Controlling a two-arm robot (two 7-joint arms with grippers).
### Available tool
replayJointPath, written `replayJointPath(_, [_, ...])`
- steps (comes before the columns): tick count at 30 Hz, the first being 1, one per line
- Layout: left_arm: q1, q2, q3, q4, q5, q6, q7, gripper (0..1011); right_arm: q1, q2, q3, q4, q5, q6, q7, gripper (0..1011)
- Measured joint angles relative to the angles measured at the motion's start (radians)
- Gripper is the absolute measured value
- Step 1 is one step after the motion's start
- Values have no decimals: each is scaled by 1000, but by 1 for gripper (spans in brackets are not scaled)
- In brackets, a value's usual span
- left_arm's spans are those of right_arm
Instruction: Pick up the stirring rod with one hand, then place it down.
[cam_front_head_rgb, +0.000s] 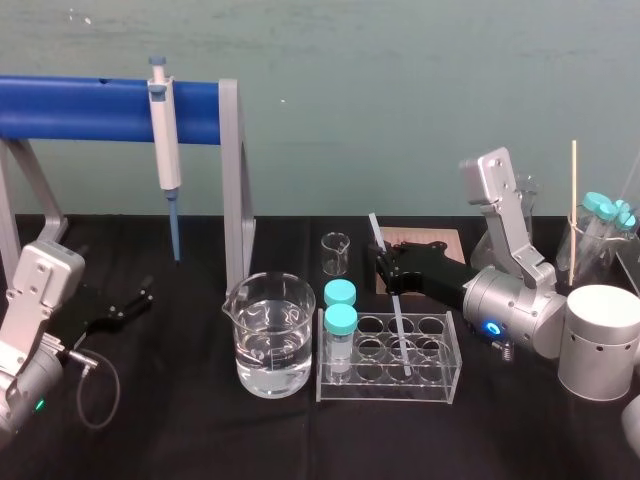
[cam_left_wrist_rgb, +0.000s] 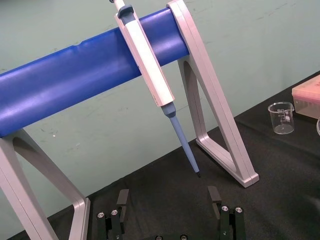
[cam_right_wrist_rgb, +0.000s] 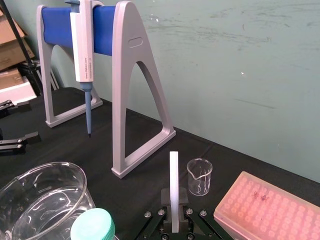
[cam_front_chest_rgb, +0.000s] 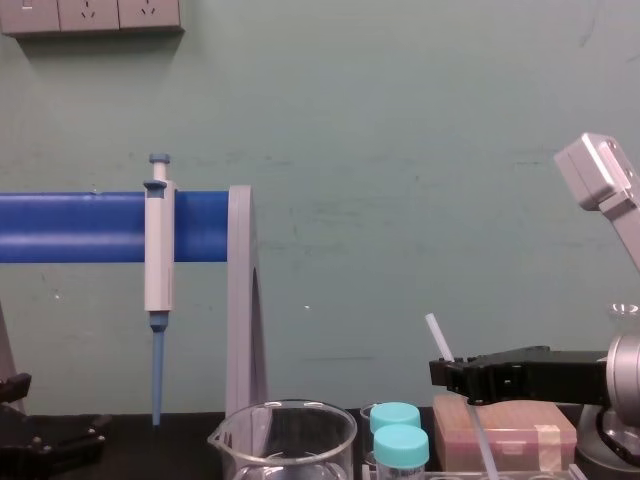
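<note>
Right gripper (cam_front_head_rgb: 385, 262) is hovering just behind the clear test-tube rack (cam_front_head_rgb: 388, 393), its black flat fingers pressing together on the stirring rod (cam_front_head_rgb: 399, 322). Grip point is sitting in the rod's upper part. In the right wrist view, the rod (cam_right_wrist_rgb: 173, 185) is standing up between the closed fingers of the gripper (cam_right_wrist_rgb: 173, 212).

The rod is leaning. Its top end is pointing up and back, away from the rack, while its lower end is reaching down into the rack among the empty wells. Cannot tell whether the tip is touching the rack floor. From the chest view, the rod (cam_front_chest_rgb: 437, 335) is slanting through the gripper (cam_front_chest_rgb: 452, 372).

Two teal-capped vials (cam_front_head_rgb: 341, 320) are standing in the rack's left-hand column. A beaker of water (cam_front_head_rgb: 268, 345) is sitting just left of the rack. A small empty beaker (cam_front_head_rgb: 336, 253) is standing behind the rack.

Left gripper (cam_front_head_rgb: 140, 298) is resting well left of the rack, beyond the water beaker, low over the black table (cam_front_head_rgb: 180, 440). Its fingers (cam_left_wrist_rgb: 122, 197) are standing apart, gripping nothing.
</note>
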Motion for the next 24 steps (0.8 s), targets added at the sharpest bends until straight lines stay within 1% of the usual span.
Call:
replayJointPath(5, [0, 0, 0, 0, 0, 0, 0, 1000, 0, 0, 0, 0, -1, -2, 0, 68])
replayJointPath(7, [0, 0, 0, 0, 0, 0, 0, 1000, -10, -2, 6, -4, -6, -31, 0, 68])
replayJointPath(8, [0, 0, 0, 0, 0, 0, 0, 1000, -21, -3, 10, -10, -12, -66, 3, 68])
replayJointPath(11, [0, 0, 0, 0, 0, 0, 0, 1000, -36, -5, 15, -19, -23, -113, 10, 68])
replayJointPath(12, [0, 0, 0, 0, 0, 0, 0, 1000, -45, -5, 18, -24, -32, -147, 17, 68])
replayJointPath(14, [0, 0, 0, 0, 0, 0, 0, 1000, -54, -6, 20, -29, -41, -176, 22, 68])
replayJointPath(15, [0, 0, 0, 0, 0, 0, 0, 1000, -65, -6, 23, -33, -49, -207, 29, 68])
replayJointPath(17, [0, 0, 0, 0, 0, 0, 0, 1000, -78, -6, 28, -38, -57, -241, 37, 68])
replayJointPath(21, [0, 0, 0, 0, 0, 0, 0, 1000, -96, -8, 40, -44, -61, -270, 43, 68])
replayJointPath(24, [0, 0, 0, 0, 0, 0, 0, 1000, -117, -11, 58, -50, -65, -300, 44, 68])
